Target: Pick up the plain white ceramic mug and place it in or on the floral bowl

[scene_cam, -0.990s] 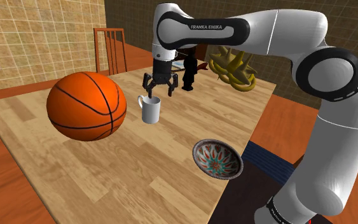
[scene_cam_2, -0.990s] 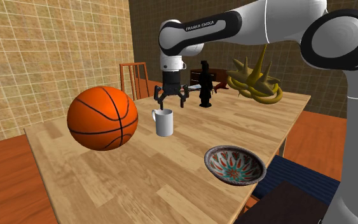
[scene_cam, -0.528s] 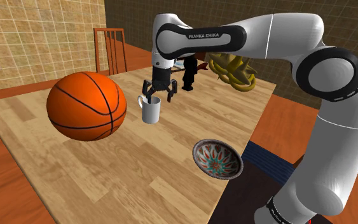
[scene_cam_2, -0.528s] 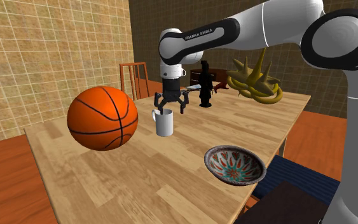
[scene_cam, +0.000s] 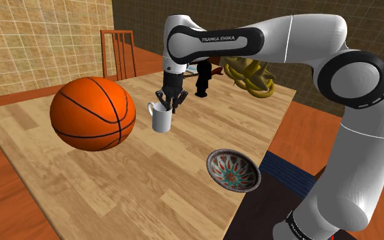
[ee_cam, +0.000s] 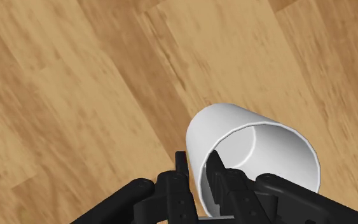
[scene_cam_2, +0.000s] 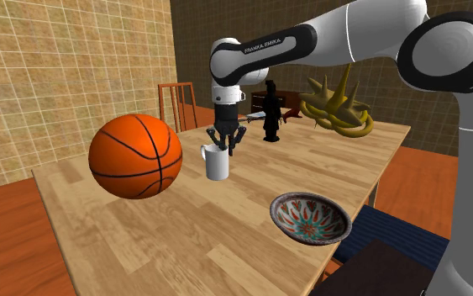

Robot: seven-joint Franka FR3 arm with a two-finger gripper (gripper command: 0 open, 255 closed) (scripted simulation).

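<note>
Spanning the shoulder view, the wooden table (scene_cam: 115, 184) carries the basketball (scene_cam: 93, 113), then the floral bowl (scene_cam: 232, 170) at the edge nearest the stand, well apart from the upright white mug (scene_cam: 161, 118). Directly above it, the gripper (ee_cam: 196, 162) is narrowed astride its wall, one finger inside, apparently pinching it

A home dining room — wooden table (scene_cam: 115, 184), chair (scene_cam: 119, 54) behind, tan tiled walls (scene_cam: 33, 34).
</note>
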